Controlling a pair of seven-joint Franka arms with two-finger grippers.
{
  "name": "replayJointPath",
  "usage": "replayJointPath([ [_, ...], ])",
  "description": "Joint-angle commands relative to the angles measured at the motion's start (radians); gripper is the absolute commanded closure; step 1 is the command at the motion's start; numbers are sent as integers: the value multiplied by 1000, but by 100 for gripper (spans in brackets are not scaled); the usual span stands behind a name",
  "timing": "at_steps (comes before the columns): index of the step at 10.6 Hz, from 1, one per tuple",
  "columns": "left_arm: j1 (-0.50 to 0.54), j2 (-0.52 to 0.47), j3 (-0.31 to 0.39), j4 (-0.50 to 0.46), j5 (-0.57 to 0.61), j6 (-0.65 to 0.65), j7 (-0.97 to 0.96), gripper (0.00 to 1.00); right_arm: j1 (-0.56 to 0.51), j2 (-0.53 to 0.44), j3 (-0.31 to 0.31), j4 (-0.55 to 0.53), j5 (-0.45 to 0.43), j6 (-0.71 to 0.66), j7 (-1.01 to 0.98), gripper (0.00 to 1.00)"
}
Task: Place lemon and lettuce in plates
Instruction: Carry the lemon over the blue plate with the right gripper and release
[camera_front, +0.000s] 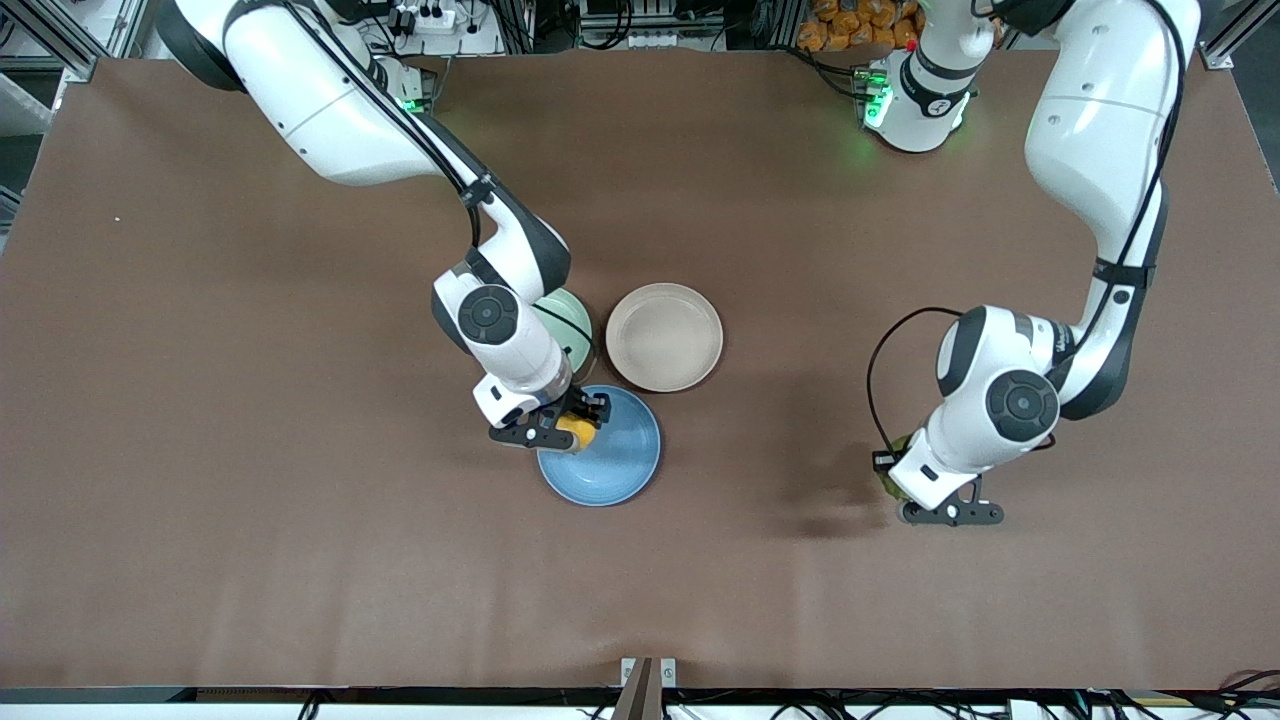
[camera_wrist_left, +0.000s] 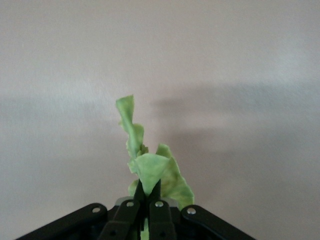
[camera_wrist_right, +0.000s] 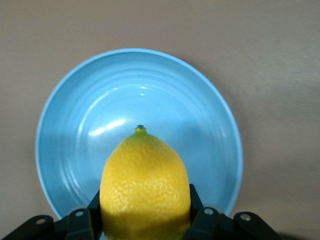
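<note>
My right gripper (camera_front: 572, 428) is shut on the yellow lemon (camera_front: 578, 432) and holds it over the blue plate (camera_front: 620, 465). In the right wrist view the lemon (camera_wrist_right: 145, 185) sits between the fingers above the blue plate (camera_wrist_right: 200, 115). The beige-pink plate (camera_front: 664, 336) is empty and stands farther from the front camera than the blue plate. My left gripper (camera_front: 893, 478) is shut on the green lettuce (camera_wrist_left: 150, 160) and holds it above the bare table toward the left arm's end. In the front view only a bit of the lettuce (camera_front: 893, 452) shows beside the hand.
A pale mint-green plate (camera_front: 572, 322) lies beside the beige-pink plate, mostly hidden under the right arm's wrist. The brown table (camera_front: 250, 500) is bare around my left hand.
</note>
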Motion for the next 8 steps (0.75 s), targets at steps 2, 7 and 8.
replayJointPath([
  [2,-1,-182,-25,-225,18,4,-69,100,29,75,3,79,-29,85,45,94],
  [7,1,-218,-189,-278,16,-30,-303,100,24,112,-2,79,-103,147,42,20],
  [8,1,-227,-223,-278,15,-53,-340,100,24,108,-5,79,-147,147,41,0],
])
